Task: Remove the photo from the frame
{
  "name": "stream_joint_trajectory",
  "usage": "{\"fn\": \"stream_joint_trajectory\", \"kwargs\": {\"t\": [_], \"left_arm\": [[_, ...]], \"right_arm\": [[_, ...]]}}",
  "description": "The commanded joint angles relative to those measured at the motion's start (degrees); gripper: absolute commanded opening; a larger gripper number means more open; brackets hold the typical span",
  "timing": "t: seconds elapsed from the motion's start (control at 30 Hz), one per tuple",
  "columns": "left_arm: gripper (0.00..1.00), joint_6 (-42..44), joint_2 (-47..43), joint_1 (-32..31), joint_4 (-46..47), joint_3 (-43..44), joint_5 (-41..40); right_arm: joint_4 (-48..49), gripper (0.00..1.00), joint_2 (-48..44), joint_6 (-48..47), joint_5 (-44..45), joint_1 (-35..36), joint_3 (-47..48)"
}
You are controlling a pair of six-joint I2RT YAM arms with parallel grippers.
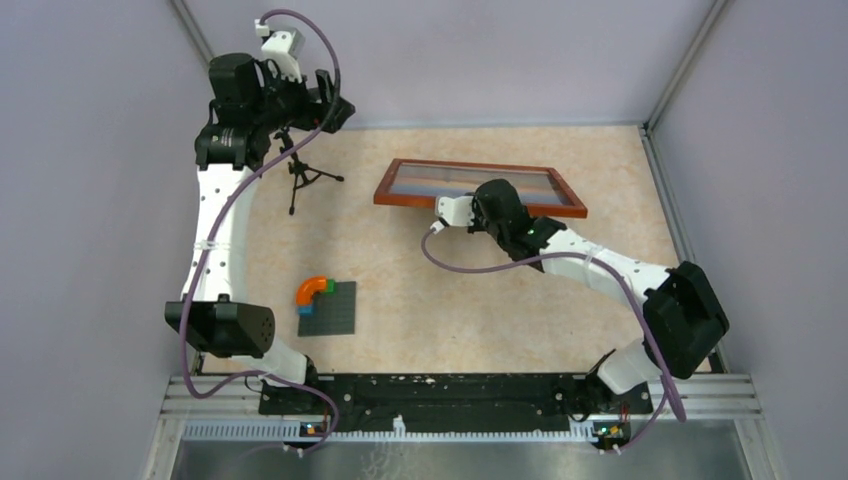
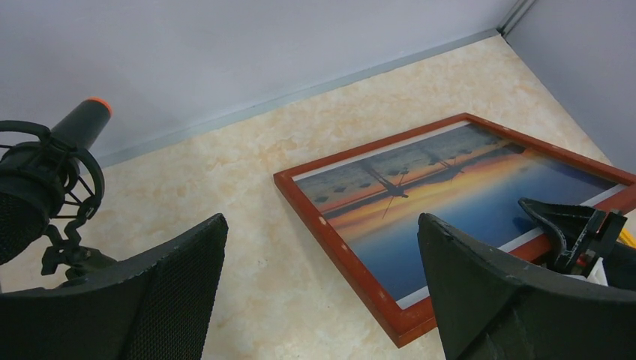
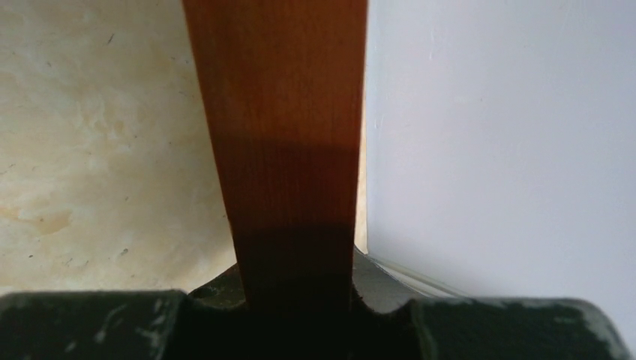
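Nothing of the removal looks done yet. The photo [image 2: 450, 202], a large rectangular sunset print with orange sky over blue water and a thin white edge, sits inside the frame [image 2: 337, 255], a large rectangular picture frame with a thin reddish-brown wooden border. The frame is tilted, glossy side up, at about 1 o'clock over the pale mottled desk [image 1: 450, 300]. Its back is out of sight, so the frame has yet to be turned, the back opened and the print drawn out.

The right arm [image 1: 600, 265] reaches to the frame's near long edge. In its wrist view the wooden border runs straight down between its jaws, which are clamped on it. That edge is lifted off the desk. The left arm [image 1: 215, 240] is raised at about 10 o'clock with its jaws spread wide and holding nothing.

The frame holds only the photo. At about 8 o'clock, a small grey studded baseplate [image 1: 335, 315] carries an orange curved brick [image 1: 312, 288]. A black microphone on a tripod [image 1: 300, 175] stands at 11 o'clock.
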Motion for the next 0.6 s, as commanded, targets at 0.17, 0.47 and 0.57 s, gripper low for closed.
{"fn": "stream_joint_trajectory", "kwargs": {"t": [0.17,0.47,0.57], "left_arm": [[0.99,0.53,-2.44,2.22,0.92,-3.99,1.27],[0.99,1.17,-3.70,2.73,0.21,-7.39,1.94],[0.99,1.57,-3.76,2.75,-0.27,-8.07,1.69]], "right_arm": [[26.36,0.00,-0.43,0.26,2.48,4.32,-13.28],[44.26,0.05,2.60,-2.23,3.15,6.95,-28.47],[47.37,0.07,4.99,-1.68,4.07,8.69,-31.04]]}}
